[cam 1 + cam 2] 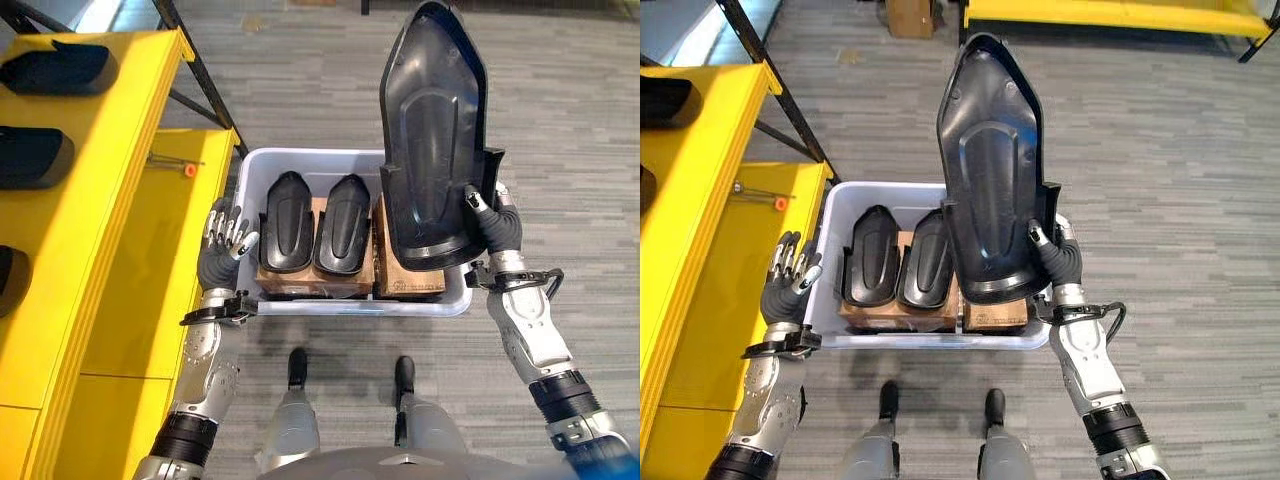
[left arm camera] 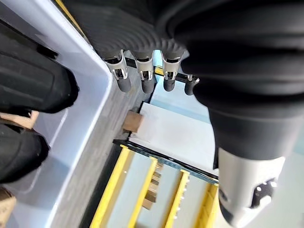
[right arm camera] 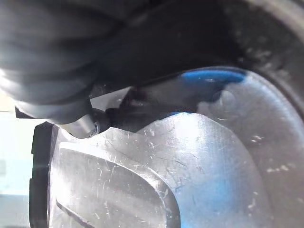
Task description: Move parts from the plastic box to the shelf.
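Observation:
My right hand (image 1: 497, 222) is shut on the lower edge of a large black moulded part (image 1: 432, 130), holding it upright above the right side of the pale plastic box (image 1: 258, 165); its scratched inner face (image 3: 142, 161) shows close up in the right wrist view. Two more such black parts (image 1: 286, 222) (image 1: 343, 224) lie side by side on cardboard in the box. My left hand (image 1: 226, 238) hangs open just outside the box's left wall (image 2: 80, 61), touching nothing. The yellow shelf (image 1: 60, 200) stands on the left and carries dark parts (image 1: 55, 68).
A lower yellow shelf board (image 1: 165, 250) runs beside the box, with a small orange-tipped tool (image 1: 189, 170) on it. Black frame legs (image 1: 200, 80) rise behind the shelf. Grey carpet (image 1: 570, 130) lies to the right and beyond the box. More yellow racking (image 1: 1120, 12) stands at the far end.

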Motion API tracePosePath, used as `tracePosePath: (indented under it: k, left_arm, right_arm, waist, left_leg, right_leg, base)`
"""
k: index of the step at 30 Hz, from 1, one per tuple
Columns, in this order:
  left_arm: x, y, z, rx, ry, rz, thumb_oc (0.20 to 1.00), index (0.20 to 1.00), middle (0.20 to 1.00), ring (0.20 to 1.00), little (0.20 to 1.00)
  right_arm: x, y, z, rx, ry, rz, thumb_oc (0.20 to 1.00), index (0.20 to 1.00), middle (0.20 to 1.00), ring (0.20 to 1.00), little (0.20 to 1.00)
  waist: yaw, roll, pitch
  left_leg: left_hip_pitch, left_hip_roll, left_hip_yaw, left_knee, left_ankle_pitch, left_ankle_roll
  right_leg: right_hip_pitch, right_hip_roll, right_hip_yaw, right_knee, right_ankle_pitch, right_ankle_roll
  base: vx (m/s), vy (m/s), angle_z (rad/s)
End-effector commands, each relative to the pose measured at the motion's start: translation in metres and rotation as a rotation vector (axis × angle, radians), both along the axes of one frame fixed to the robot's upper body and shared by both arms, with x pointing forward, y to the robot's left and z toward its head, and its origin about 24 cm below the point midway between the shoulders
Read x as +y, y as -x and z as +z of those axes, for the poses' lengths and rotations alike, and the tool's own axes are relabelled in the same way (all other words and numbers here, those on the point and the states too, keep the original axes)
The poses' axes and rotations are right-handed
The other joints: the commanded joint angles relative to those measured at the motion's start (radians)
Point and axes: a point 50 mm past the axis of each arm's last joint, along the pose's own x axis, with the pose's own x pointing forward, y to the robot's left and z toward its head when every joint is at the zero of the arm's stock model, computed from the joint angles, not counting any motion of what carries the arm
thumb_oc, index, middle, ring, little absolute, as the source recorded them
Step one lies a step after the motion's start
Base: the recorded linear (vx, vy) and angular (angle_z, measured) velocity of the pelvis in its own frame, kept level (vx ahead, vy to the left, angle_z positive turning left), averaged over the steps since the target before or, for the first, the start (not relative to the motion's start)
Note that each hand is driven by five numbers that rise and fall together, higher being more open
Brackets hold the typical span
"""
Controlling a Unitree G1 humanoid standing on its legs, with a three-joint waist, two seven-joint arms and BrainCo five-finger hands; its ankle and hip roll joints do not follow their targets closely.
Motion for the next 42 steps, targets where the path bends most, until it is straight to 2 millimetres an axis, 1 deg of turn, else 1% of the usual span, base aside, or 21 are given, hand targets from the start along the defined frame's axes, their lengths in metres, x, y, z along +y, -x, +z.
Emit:
tracePosePath:
  k: [1,3,4,6,8,9,11,14,16,17,18,19,20,21,26,29,31,32,38,41,42]
  left_arm:
    - [-0.003,-0.002,0.011,-0.077,0.019,-0.035,1.000,1.000,1.000,1.000,1.000]
    - [-0.008,-0.004,0.009,-0.071,0.035,-0.050,1.000,1.000,1.000,1.000,1.000]
    - [-0.012,-0.005,0.008,-0.067,0.049,-0.067,1.000,1.000,1.000,1.000,1.000]
    - [-0.017,-0.006,0.008,-0.074,0.053,-0.091,1.000,1.000,1.000,1.000,1.000]
    - [-0.020,-0.006,0.008,-0.079,0.053,-0.103,1.000,1.000,1.000,1.000,1.000]
    - [-0.020,-0.006,0.008,-0.079,0.054,-0.103,1.000,1.000,1.000,1.000,1.000]
    - [-0.021,-0.005,0.007,-0.076,0.064,-0.098,1.000,1.000,1.000,1.000,1.000]
    - [-0.020,-0.005,0.006,-0.073,0.076,-0.080,1.000,1.000,1.000,1.000,1.000]
    - [-0.021,-0.006,0.008,-0.078,0.082,-0.077,1.000,1.000,1.000,1.000,1.000]
    - [-0.024,-0.007,0.008,-0.079,0.085,-0.092,1.000,1.000,1.000,1.000,1.000]
    - [-0.025,-0.007,0.008,-0.078,0.086,-0.093,1.000,1.000,1.000,1.000,1.000]
    - [-0.023,-0.005,0.006,-0.072,0.078,-0.094,1.000,1.000,1.000,1.000,1.000]
    - [-0.023,-0.004,0.006,-0.067,0.069,-0.093,1.000,1.000,1.000,1.000,1.000]
    - [-0.019,-0.002,0.005,-0.062,0.060,-0.080,1.000,1.000,1.000,1.000,1.000]
    - [-0.009,0.000,0.006,-0.064,0.047,-0.039,1.000,1.000,1.000,1.000,1.000]
    - [-0.006,0.002,0.008,-0.069,0.026,-0.028,1.000,1.000,1.000,1.000,1.000]
    - [-0.005,0.003,0.008,-0.069,0.023,-0.025,1.000,1.000,1.000,1.000,1.000]
    - [-0.004,0.003,0.009,-0.074,0.022,-0.025,1.000,1.000,1.000,1.000,1.000]
    - [0.002,0.005,0.012,-0.083,0.006,0.004,1.000,1.000,1.000,1.000,1.000]
    - [0.007,0.005,0.012,-0.077,-0.013,0.024,1.000,1.000,1.000,1.000,1.000]
    - [0.007,0.005,0.012,-0.075,-0.021,0.029,1.000,1.000,1.000,1.000,1.000]
  right_arm:
    - [0.021,-0.005,0.043,-0.211,-0.050,0.121,0.200,0.200,0.200,0.200,0.200]
    - [0.026,-0.010,0.052,-0.242,-0.037,0.124,0.200,0.200,0.200,0.200,0.200]
    - [0.029,-0.012,0.061,-0.278,-0.006,0.117,0.200,0.200,0.200,0.200,0.200]
    - [0.029,-0.012,0.065,-0.299,0.038,0.108,0.200,0.200,0.200,0.200,0.200]
    - [0.024,-0.011,0.061,-0.286,0.057,0.088,0.200,0.200,0.200,0.200,0.200]
    - [0.024,-0.011,0.061,-0.286,0.058,0.087,0.200,0.200,0.200,0.200,0.200]
    - [0.016,-0.005,0.055,-0.265,0.044,0.066,0.200,0.200,0.200,0.200,0.200]
    - [0.010,-0.002,0.045,-0.224,-0.008,0.043,0.200,0.200,0.200,0.200,0.200]
    - [0.004,0.002,0.041,-0.216,-0.027,0.012,0.200,0.200,0.200,0.200,0.200]
    - [-0.004,0.007,0.039,-0.216,-0.030,-0.023,0.200,0.200,0.200,0.200,0.200]
    - [-0.004,0.008,0.039,-0.215,-0.030,-0.024,0.200,0.200,0.200,0.200,0.200]
    - [-0.005,0.009,0.033,-0.192,-0.036,-0.031,0.200,0.200,0.200,0.200,0.200]
    - [-0.005,0.010,0.030,-0.180,-0.046,-0.034,0.200,0.200,0.200,0.200,0.200]
    - [-0.007,0.012,0.022,-0.149,-0.080,-0.044,0.200,0.200,0.200,0.200,0.200]
    - [-0.009,0.015,0.012,-0.099,-0.075,-0.054,0.200,0.200,0.200,0.200,0.200]
    - [-0.007,0.016,0.006,-0.070,-0.073,-0.045,0.200,0.200,0.200,0.200,0.200]
    - [-0.006,0.016,0.005,-0.065,-0.072,-0.040,0.200,0.200,0.200,0.200,0.200]
    - [-0.004,0.016,0.003,-0.050,-0.070,-0.032,0.200,0.200,0.200,0.200,0.200]
    - [0.006,0.012,-0.004,-0.008,-0.094,0.009,0.200,0.200,0.200,0.200,0.200]
    - [0.011,0.011,-0.013,0.034,-0.133,0.028,0.200,0.200,0.200,0.200,0.200]
    - [0.013,0.012,-0.018,0.058,-0.174,0.043,0.200,0.200,0.200,0.200,0.200]
  waist:
    - [0.041,0.023,-0.056]
    - [0.050,0.031,-0.058]
    - [0.057,0.023,-0.055]
    - [0.056,0.011,-0.054]
    - [0.039,0.017,-0.069]
    - [0.037,0.018,-0.071]
    - [0.012,0.036,-0.090]
    - [-0.009,0.056,-0.107]
    - [-0.021,0.069,-0.112]
    - [-0.034,0.079,-0.115]
    - [-0.034,0.079,-0.115]
    - [-0.034,0.079,-0.120]
    - [-0.028,0.075,-0.120]
    - [-0.020,0.062,-0.120]
    - [0.003,0.030,-0.113]
    - [0.028,0.001,-0.104]
    - [0.031,-0.004,-0.102]
    - [0.048,-0.016,-0.095]
    - [0.077,-0.042,-0.076]
    - [0.086,-0.050,-0.080]
    - [0.084,-0.058,-0.082]
  left_leg:
    - [-0.009,0.145,-0.045,0.072,0.145,-0.070]
    - [-0.038,0.150,-0.046,0.052,0.209,-0.080]
    - [-0.065,0.129,0.001,0.059,0.217,-0.068]
    - [-0.055,0.111,0.051,0.145,0.162,-0.061]
    - [-0.009,0.136,0.104,0.194,0.132,-0.063]
    - [-0.012,0.135,0.102,0.192,0.135,-0.062]
    - [0.074,0.163,0.132,0.233,0.124,-0.071]
    - [0.124,0.150,0.127,0.209,0.107,-0.072]
    - [0.138,0.147,0.152,0.159,0.100,-0.073]
    - [0.151,0.149,0.199,0.124,0.050,-0.083]
    - [0.151,0.147,0.198,0.124,0.049,-0.081]
    - [0.160,0.138,0.203,0.108,0.008,-0.078]
    - [0.158,0.126,0.203,0.110,-0.009,-0.071]
    - [0.148,0.101,0.200,0.112,-0.044,-0.057]
    - [0.114,0.035,0.173,0.130,-0.111,-0.031]
    - [0.069,-0.027,0.127,0.163,-0.148,-0.011]
    - [0.059,-0.039,0.118,0.171,-0.153,-0.006]
    - [0.029,-0.068,0.097,0.189,-0.166,0.002]
    - [-0.060,-0.160,0.046,0.259,-0.207,0.037]
    - [-0.070,-0.197,0.024,0.261,-0.217,0.058]
    - [-0.075,-0.223,0.023,0.249,-0.193,0.075]
  right_leg:
    - [-0.076,0.073,-0.044,0.296,-0.157,-0.043]
    - [-0.077,0.074,-0.075,0.280,-0.156,-0.049]
    - [-0.068,0.050,-0.110,0.237,-0.137,-0.052]
    - [-0.065,0.010,-0.155,0.195,-0.104,-0.050]
    - [-0.063,-0.014,-0.209,0.183,-0.095,-0.052]
    - [-0.064,-0.013,-0.211,0.179,-0.091,-0.052]
    - [-0.075,-0.039,-0.280,0.201,-0.091,-0.056]
    - [-0.083,-0.062,-0.325,0.229,-0.088,-0.050]
    - [-0.082,-0.085,-0.352,0.246,-0.084,-0.041]
    - [-0.069,-0.111,-0.362,0.275,-0.098,-0.019]
    - [-0.069,-0.113,-0.362,0.276,-0.097,-0.017]
    - [-0.065,-0.125,-0.362,0.281,-0.089,-0.012]
    - [-0.058,-0.138,-0.364,0.279,-0.079,-0.006]
    - [-0.041,-0.163,-0.371,0.273,-0.063,0.007]
    - [0.000,-0.228,-0.391,0.249,-0.011,0.047]
    - [0.050,-0.274,-0.423,0.184,0.047,0.081]
    - [0.060,-0.282,-0.433,0.171,0.059,0.088]
    - [0.078,-0.308,-0.453,0.150,0.095,0.106]
    - [0.090,-0.374,-0.470,0.103,0.190,0.147]
    - [0.090,-0.396,-0.448,0.106,0.214,0.152]
    - [0.075,-0.414,-0.436,0.124,0.227,0.134]
  base:
    - [-0.16,-0.436,0.07]
    - [-0.14,-0.164,0.45]
    - [-0.16,-0.129,1.12]
    - [-0.21,-0.113,1.54]
    - [-0.13,-0.027,0.97]
    - [-0.09,0.024,0.91]
    - [-0.10,0.037,1.15]
    - [-0.04,0.071,0.97]
    - [-0.01,0.141,0.59]
    - [0.05,0.132,1.02]
    - [0.09,0.168,1.13]
    - [0.07,0.146,1.02]
    - [0.11,0.225,0.52]
    - [0.09,0.208,0.33]
    - [0.06,0.153,0.30]
    - [0.07,0.196,0.47]
    - [0.02,0.125,0.38]
    - [0.01,0.131,0.30]
    - [-0.01,0.172,0.55]
    - [0.03,0.226,0.67]
    - [0.02,0.226,0.39]
